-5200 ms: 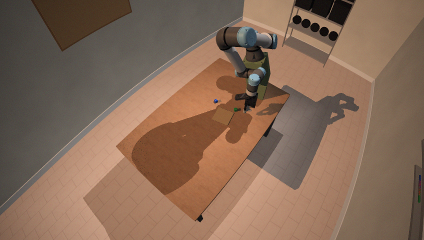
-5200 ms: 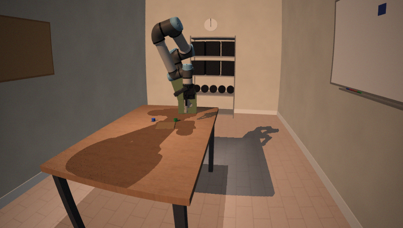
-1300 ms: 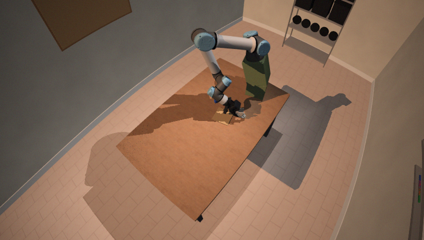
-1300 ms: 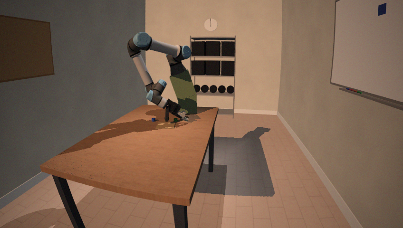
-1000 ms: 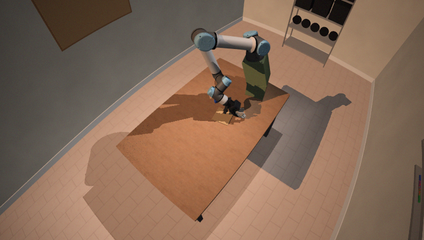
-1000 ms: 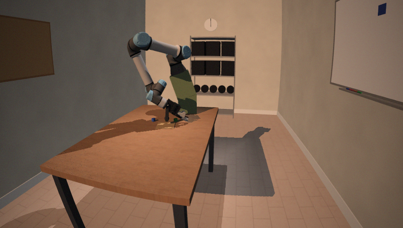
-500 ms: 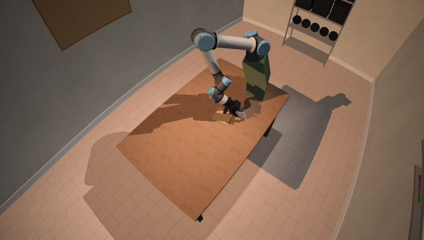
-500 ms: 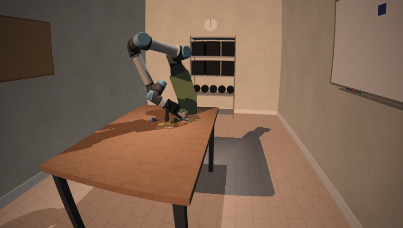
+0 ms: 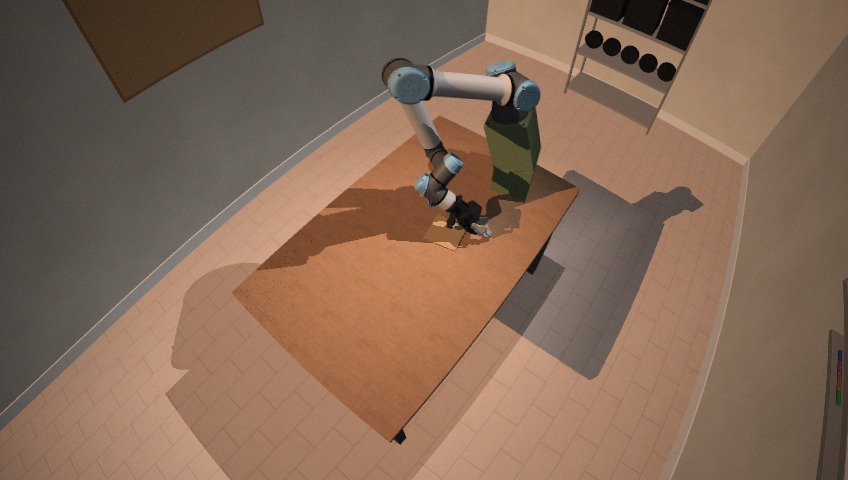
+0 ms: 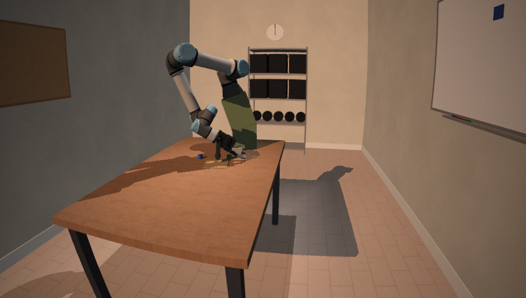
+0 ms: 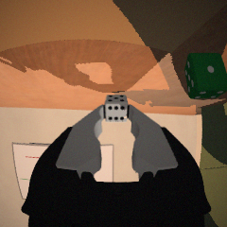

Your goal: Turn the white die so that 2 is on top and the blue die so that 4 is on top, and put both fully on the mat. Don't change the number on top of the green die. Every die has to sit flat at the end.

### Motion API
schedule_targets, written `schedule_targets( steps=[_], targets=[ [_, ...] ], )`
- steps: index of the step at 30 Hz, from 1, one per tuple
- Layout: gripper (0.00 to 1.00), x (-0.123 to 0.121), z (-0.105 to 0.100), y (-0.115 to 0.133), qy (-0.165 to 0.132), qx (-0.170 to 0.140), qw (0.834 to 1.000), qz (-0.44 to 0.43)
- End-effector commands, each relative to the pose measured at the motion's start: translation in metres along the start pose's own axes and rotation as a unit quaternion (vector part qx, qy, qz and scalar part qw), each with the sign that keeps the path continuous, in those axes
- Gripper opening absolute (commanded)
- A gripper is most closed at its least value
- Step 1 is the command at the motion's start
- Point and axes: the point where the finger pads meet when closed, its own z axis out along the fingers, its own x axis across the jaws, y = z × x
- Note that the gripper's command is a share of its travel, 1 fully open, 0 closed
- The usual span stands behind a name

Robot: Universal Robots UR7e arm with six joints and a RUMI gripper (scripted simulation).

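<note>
Clamped on the white die [image 11: 116, 108], the claw [image 11: 116, 124] fills the lower half of the wrist view — its two grey fingers pinch the die at their tips in the centre of the frame. The die face turned to the camera shows six pips. At the upper right sits the green die [image 11: 205, 76], well apart from the held die; one of its visible faces shows a single pip. Behind both lies the desk [image 11: 52, 28], crossed by dark shadow.

In the top view the claw [image 9: 479, 228] hangs low just right of centre, at the right edge of the tan mat [image 9: 443, 234]. The arm [image 9: 419, 121] comes down from the upper middle and covers part of the mat. A green pedestal [image 9: 511, 154] rises from the desk's far end, close behind the claw. The dice are too small to tell apart here.

From the exterior view the claw [image 10: 239, 153] sits just over the desk [image 10: 177, 207] at its far end. The blue die [image 10: 200, 156] rests on the desk left of the mat [image 10: 218, 164], off it. A small green die [image 10: 229, 156] shows just beside the claw. A shelf rack [image 10: 306, 95] with dark boxes and balls stands at the back wall — right of the arm.
</note>
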Motion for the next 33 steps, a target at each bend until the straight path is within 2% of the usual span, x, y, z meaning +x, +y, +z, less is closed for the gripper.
schedule_targets(
  steps=[1, 33],
  targets=[
    [0.06, -0.0003, 0.0012, -0.0021, 0.0, 0.0, 1.0, 0.0],
    [0.06, -0.0003, 0.0034, -0.0052, 0.0, 0.0, 1.0, 0.0]
  ],
)
